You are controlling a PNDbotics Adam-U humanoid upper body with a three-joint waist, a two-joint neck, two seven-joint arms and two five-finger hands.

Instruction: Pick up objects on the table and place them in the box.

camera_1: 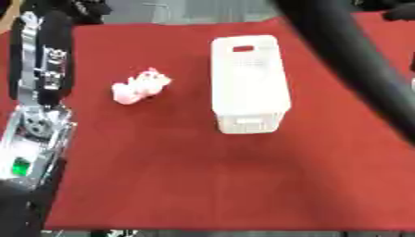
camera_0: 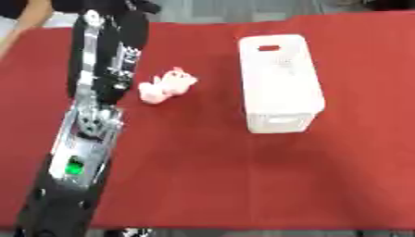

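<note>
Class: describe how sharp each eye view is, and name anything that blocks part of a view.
Left eye view: soft throughout; the pink-and-white object lacks clear edges, and the left arm covers the left side. Right eye view: equally soft; a dark blurred band crosses the upper right, beside the white box.

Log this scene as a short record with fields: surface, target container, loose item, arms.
surface: red cloth-covered table
container: white plastic rectangular box, upright, right of centre
loose item: small pink and white soft-looking object, on the cloth left of the box, apart from it
left arm: black and silver arm stretching up the left side; hand not clearly seen
right arm: barely in view at the right edge, right eye view only; hand out of view
</note>
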